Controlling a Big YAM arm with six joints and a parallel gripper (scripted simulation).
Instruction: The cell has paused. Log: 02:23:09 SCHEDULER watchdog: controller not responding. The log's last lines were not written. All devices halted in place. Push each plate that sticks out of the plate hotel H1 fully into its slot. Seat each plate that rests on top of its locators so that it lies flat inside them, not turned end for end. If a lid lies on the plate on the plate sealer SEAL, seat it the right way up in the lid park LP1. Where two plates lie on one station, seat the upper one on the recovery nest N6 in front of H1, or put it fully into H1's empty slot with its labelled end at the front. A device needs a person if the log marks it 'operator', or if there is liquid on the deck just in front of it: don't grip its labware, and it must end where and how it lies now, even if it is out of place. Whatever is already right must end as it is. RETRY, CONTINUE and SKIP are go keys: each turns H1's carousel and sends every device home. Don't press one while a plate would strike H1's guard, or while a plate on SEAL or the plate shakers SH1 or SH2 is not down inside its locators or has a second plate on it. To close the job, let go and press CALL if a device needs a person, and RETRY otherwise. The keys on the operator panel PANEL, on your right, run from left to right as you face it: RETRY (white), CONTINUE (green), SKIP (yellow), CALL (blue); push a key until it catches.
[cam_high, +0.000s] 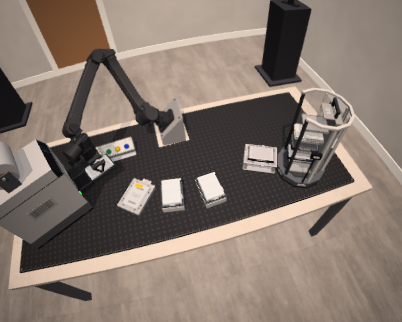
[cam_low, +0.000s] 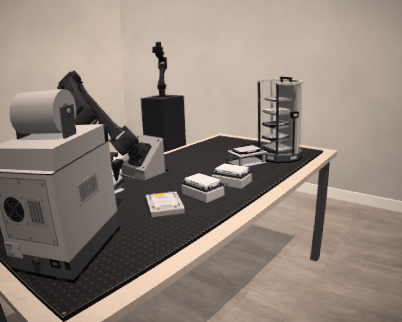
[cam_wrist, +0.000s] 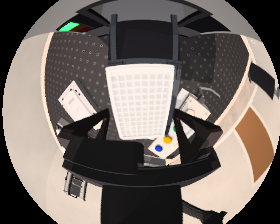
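Note:
My gripper (cam_high: 99, 165) (cam_wrist: 141, 112) is open and empty. It hangs just above the tray of the grey plate sealer SEAL (cam_high: 41, 201) (cam_low: 47, 190). In the wrist view a white gridded plate (cam_wrist: 140, 97) lies on the dark tray between and ahead of my fingers, which do not touch it. I cannot tell whether a lid lies on it. The lid park LP1 (cam_high: 135, 196) (cam_low: 164, 203) (cam_wrist: 75, 103), flat with a yellow tag, lies right of the sealer. The operator panel PANEL (cam_high: 117, 149) (cam_wrist: 164, 147) sits just behind my gripper.
Two plate shakers carry white plates (cam_high: 172, 194) (cam_high: 210, 189) (cam_low: 202, 182) (cam_low: 232, 171) mid-table. The recovery nest N6 (cam_high: 260, 158) (cam_low: 247, 153) stands just left of the glass-guarded plate hotel H1 (cam_high: 315, 137) (cam_low: 280, 120) at the right. The arm's base wedge (cam_high: 172, 122) stands at the back.

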